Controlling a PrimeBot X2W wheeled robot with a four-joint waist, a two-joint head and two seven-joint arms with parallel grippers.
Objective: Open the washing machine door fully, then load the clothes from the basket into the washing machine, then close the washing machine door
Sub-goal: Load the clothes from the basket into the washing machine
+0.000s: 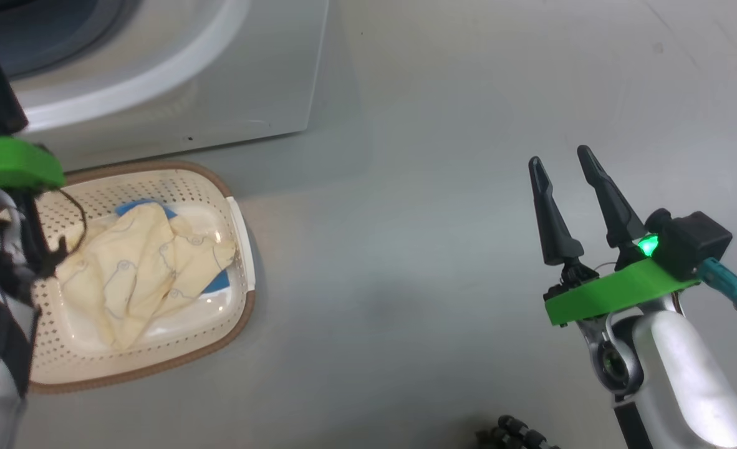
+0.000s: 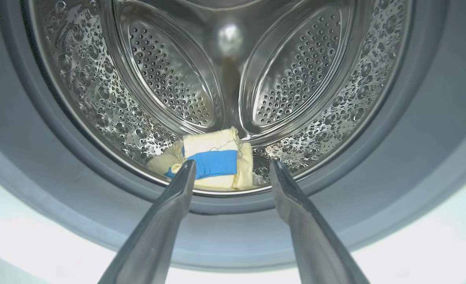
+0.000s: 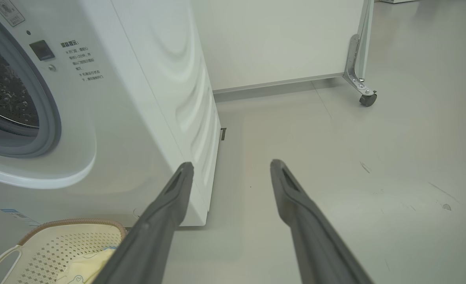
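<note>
One piece (image 2: 217,157) is in the drum (image 2: 99,98) at 6 o'clock, more clothes (image 1: 144,268) wait in the basket (image 1: 156,167), so maybe halfway; left gripper (image 2: 233,163) and right gripper (image 1: 560,156) gape empty

In the head view my left arm's green mount (image 1: 13,163) covers the left end of the basket (image 1: 156,181), and the top edge cuts off the washing machine (image 1: 219,93). A finger (image 2: 178,185) of my left claw (image 2: 233,163) hides a corner of the clothes (image 2: 213,161) lying in the drum (image 2: 158,79), whose top is cropped. The basket runs off my right wrist view's bottom edge, and the print (image 3: 81,59) on the machine's front is too small to read.
</note>
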